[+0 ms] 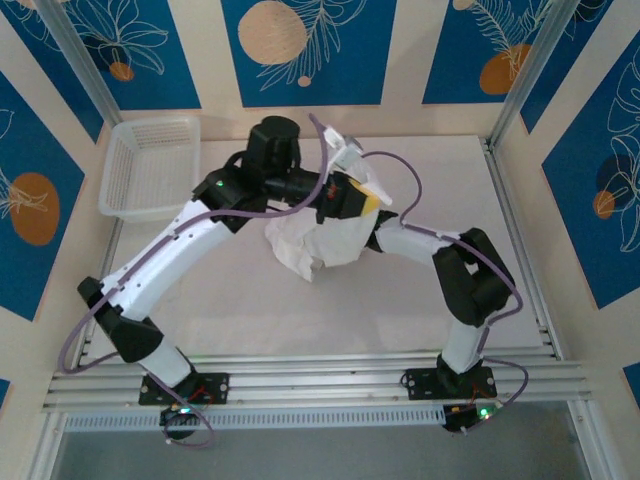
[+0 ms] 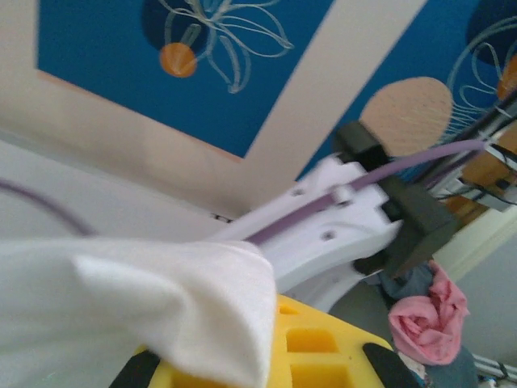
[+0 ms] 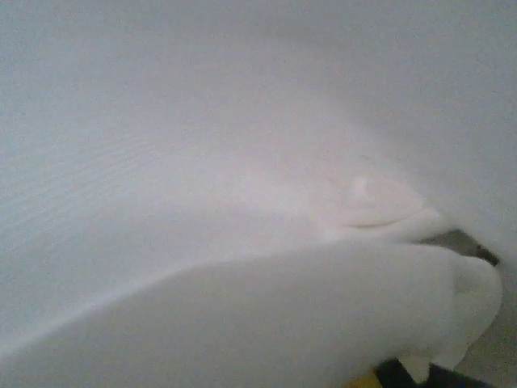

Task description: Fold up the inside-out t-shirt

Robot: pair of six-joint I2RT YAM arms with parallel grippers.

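Inside-out t-shirt (image 1: 322,243) hangs as a crumpled white bunch over the middle of the counter (image 1: 300,315), gathered up between the two arms rather than spread flat; its lower folds appear to touch or nearly touch the surface, though the top view does not settle which. The left end effector (image 1: 356,198) sits at the bunch's 1 o'clock edge; on the left wrist view cloth drapes over its yellow body, and I cannot tell whether the fingers pinch the fabric or merely carry it. The right end effector (image 1: 372,232) comes in from 3 o'clock and is buried in cloth; the right wrist view is smothered in white, so whether it is spread or pressed together cannot be told either.

Risks, as I judge them: both wrist cameras are veiled, so any regrasp would be made half-blind and might catch two layers instead of one edge; the thin fabric could slip off a loose hold and drop back into a heap; the two wrists are close together, so pulling apart carelessly could knock one against the other or snag the purple cable (image 1: 400,165) looping at 12 o'clock; a wide swing toward 10 o'clock could brush the mesh basket (image 1: 150,165).
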